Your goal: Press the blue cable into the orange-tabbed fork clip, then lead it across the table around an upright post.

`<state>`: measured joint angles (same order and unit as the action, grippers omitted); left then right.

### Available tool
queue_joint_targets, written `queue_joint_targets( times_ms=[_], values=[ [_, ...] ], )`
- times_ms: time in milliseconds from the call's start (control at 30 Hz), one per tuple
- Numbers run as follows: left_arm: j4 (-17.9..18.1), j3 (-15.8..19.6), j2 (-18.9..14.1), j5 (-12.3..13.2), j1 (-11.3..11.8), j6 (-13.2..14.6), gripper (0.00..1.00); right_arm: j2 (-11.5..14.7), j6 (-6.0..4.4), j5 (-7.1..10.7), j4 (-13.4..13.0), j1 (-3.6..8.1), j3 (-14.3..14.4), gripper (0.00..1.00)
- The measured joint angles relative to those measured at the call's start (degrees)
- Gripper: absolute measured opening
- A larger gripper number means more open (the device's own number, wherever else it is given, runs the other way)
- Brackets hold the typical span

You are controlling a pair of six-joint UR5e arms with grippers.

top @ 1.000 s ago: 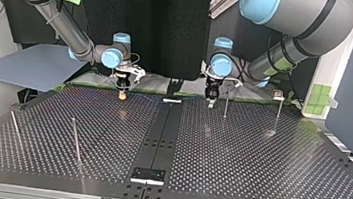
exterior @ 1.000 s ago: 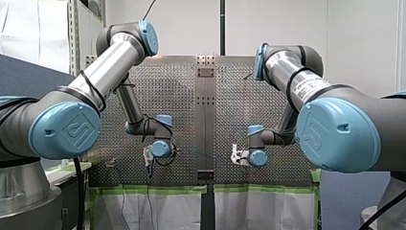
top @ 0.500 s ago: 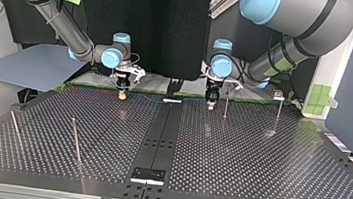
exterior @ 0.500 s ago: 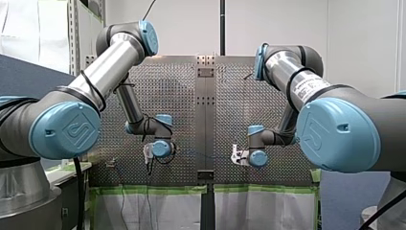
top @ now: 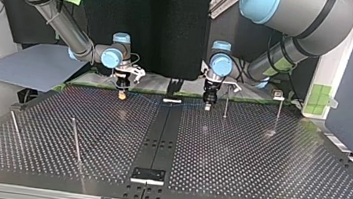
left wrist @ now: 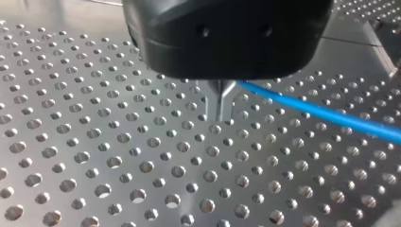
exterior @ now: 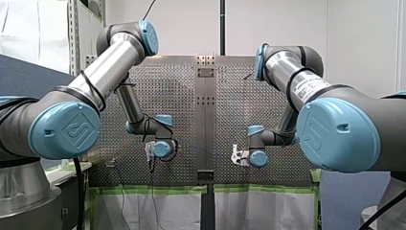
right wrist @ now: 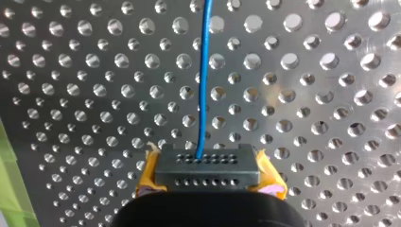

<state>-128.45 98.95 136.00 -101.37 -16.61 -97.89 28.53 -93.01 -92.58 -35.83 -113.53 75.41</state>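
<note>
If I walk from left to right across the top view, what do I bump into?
Leaning post → second leaning post → my right gripper → small white piece on the middle strip → my left gripper → upright post → last upright post. The blue cable stretches between the grippers.

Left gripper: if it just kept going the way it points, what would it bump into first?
Likely the table: the left gripper points down at its bare holes, just under the jaws. Nothing else shows in that line; the cable leads off sideways.
</note>
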Motion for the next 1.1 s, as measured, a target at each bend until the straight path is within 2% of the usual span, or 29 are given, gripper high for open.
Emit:
queue_joint_targets(
  times_ms=[267, 433, 567, 833, 1100],
  values=[
    [-0.4, 0.0, 0.0, 0.3, -0.2, 0.2, 0.01, 0.0, 0.24, -0.04, 0.0, -0.04, 0.0, 0.00],
    [-0.4, 0.0, -0.4, 0.5, -0.3, 1.3, 0.01, 0.3, 2.01, 0.00, 0.7, -0.01, 0.0, 0.00],
    [-1.1, 0.0, -1.7, 0.8, -0.6, 2.9, 0.01, 1.5, 2.81, -0.05, 1.8, -0.12, 0.0, 0.00],
    [-4.9, 0.0, -4.9, 0.9, -2.4, 4.1, 0.01, 5.2, 3.18, -0.38, 5.5, -0.45, 0.3, 0.00],
    [-7.7, 0.0, -6.0, 0.6, -4.5, 4.4, 0.01, 7.5, 3.25, -0.91, 5.9, -0.57, 1.7, 0.00]
  ],
)
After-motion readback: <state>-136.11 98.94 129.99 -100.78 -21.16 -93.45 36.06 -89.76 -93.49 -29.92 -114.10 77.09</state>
